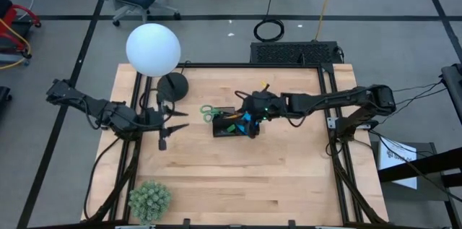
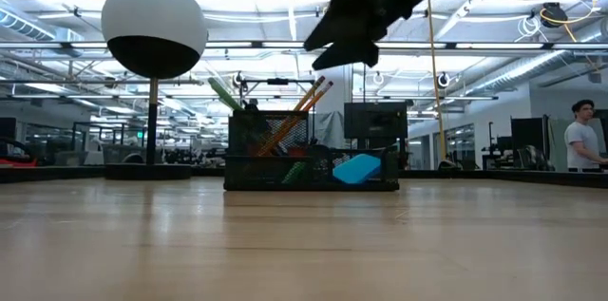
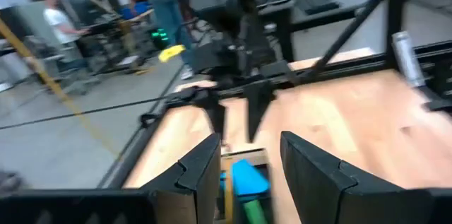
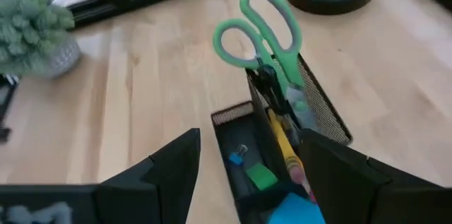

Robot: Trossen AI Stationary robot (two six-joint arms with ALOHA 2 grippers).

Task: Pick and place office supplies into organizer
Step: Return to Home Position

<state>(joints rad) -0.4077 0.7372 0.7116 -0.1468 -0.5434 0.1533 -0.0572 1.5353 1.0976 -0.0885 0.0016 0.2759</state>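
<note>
Right gripper [image 4: 251, 143], splayed empty over the mesh organizer [image 2: 261, 140], should lift clear of the pencils [image 2: 296, 114], then withdraw toward 3 o'clock. Left gripper [image 1: 183, 118] waits splayed at 9 o'clock.

Wooden table [image 1: 253, 178] carries organizer [image 1: 232, 126], lamp base [image 1: 173, 84], plant ball [image 1: 149, 200].

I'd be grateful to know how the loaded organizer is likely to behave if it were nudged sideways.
Probably slides easily: the organizer is thin mesh on a smooth wood table, so likely light. It may tip toward its tall end, where scissors and pencils stand leaning out. The open right pincer hangs above it.
</note>
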